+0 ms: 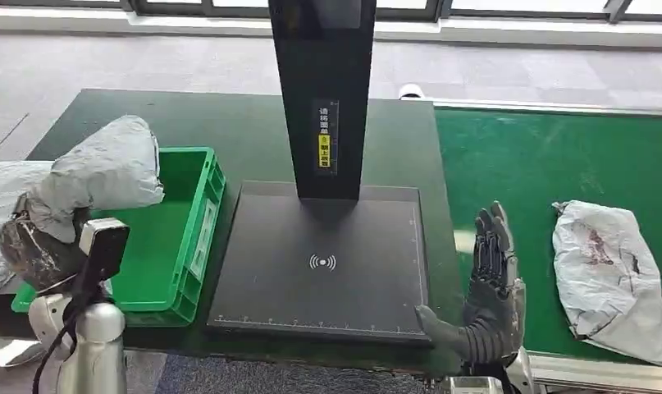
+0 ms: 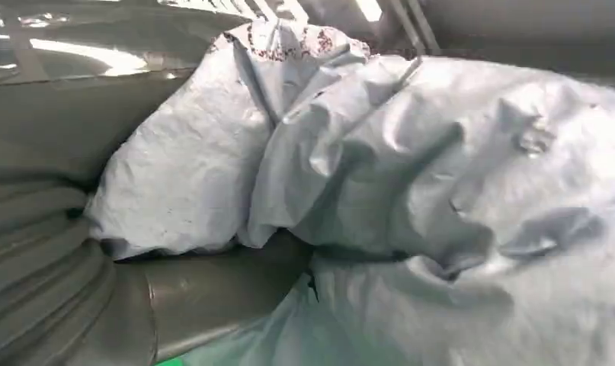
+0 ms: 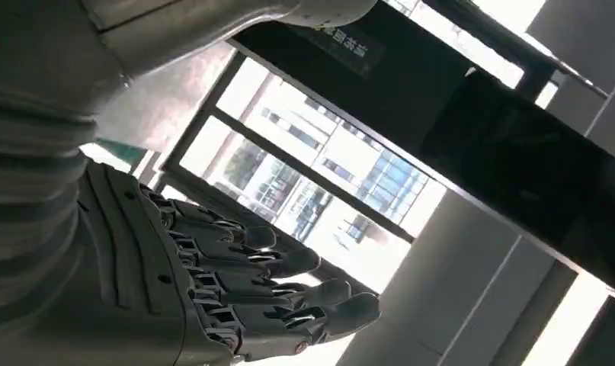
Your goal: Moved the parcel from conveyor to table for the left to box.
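Dark green, cloth-covered bench [image 1: 245, 135] carries, in descending size, a flat black scanner pad with an upright black post [image 1: 323, 267] and an open green plastic crate [image 1: 159, 238]; a bright green conveyor belt [image 1: 549, 156] adjoins it on the robot's right. The main hazard, as a judgement, lies at the crate: the crumpled grey plastic mailer parcel [image 1: 106, 172] held by the left hand [image 1: 40, 246] hangs over the crate's outer left wall rather than its middle, so a release here could drape it over the rim or drop it outside; its slack film could also snag on the fingers. A second grey plastic mailer parcel with a dark red smudge [image 1: 610, 275] lies flat on the belt, near the right hand [image 1: 491, 283] but apart from it; a moving belt could carry it out of reach. Pose: the left hand is raised at the crate's left edge, fingers wrapped into the parcel's folds; the right hand stands upright between pad and belt, fingers straight, spread, holding nothing.
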Action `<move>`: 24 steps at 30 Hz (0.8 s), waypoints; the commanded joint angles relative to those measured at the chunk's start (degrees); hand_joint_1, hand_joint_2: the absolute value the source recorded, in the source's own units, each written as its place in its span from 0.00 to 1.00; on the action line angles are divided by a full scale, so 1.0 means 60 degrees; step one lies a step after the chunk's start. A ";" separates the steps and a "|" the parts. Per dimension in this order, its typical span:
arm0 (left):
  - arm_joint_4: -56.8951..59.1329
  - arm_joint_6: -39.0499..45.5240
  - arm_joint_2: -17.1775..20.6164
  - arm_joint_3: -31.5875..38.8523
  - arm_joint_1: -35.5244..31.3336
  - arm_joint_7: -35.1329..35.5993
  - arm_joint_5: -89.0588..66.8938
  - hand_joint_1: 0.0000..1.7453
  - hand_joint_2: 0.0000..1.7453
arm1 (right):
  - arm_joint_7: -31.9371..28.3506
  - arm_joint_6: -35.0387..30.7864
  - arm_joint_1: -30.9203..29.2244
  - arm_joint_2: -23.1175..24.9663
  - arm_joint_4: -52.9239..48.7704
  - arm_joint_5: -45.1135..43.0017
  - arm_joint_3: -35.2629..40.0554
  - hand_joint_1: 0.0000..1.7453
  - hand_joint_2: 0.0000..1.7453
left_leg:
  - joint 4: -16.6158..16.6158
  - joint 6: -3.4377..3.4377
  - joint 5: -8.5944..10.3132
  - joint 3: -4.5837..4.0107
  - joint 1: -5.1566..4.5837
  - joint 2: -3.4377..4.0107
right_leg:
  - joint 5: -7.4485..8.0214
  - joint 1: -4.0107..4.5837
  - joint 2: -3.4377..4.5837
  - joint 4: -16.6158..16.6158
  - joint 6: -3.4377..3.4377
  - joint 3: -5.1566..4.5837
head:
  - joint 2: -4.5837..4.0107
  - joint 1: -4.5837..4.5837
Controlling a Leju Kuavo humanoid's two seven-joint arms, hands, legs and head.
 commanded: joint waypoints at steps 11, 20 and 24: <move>0.4608 -0.0949 0.0768 0.1132 -0.1339 0.0089 -0.0242 1.00 1.00 | 0.0029 0.0630 -0.0272 -0.0234 0.0374 0.0077 0.0154 0.00 1.00 | -0.0024 0.0002 0.0006 0.0019 -0.0002 0.0017 | 0.0011 -0.0002 0.0017 -0.0022 -0.0003 0.0011 | 0.0000 0.0000; 0.1491 -0.0679 -0.0270 -0.0213 -0.0326 0.0194 -0.0902 0.00 0.00 | 0.0029 0.0496 -0.0305 -0.0276 0.0535 0.0029 0.0127 0.00 1.00 | -0.0004 0.0005 0.0003 -0.0005 0.0002 0.0001 | 0.0008 0.0003 0.0004 -0.0015 0.0005 0.0001 | 0.0000 0.0000; 0.1037 -0.0630 -0.0493 -0.0739 -0.0313 0.0269 -0.0998 0.00 0.00 | 0.0029 0.0204 -0.0009 -0.0308 0.0351 0.0089 0.0171 0.00 1.00 | 0.0001 0.0005 0.0001 -0.0009 0.0003 -0.0018 | -0.0001 0.0003 -0.0015 -0.0012 0.0006 0.0003 | 0.0000 0.0000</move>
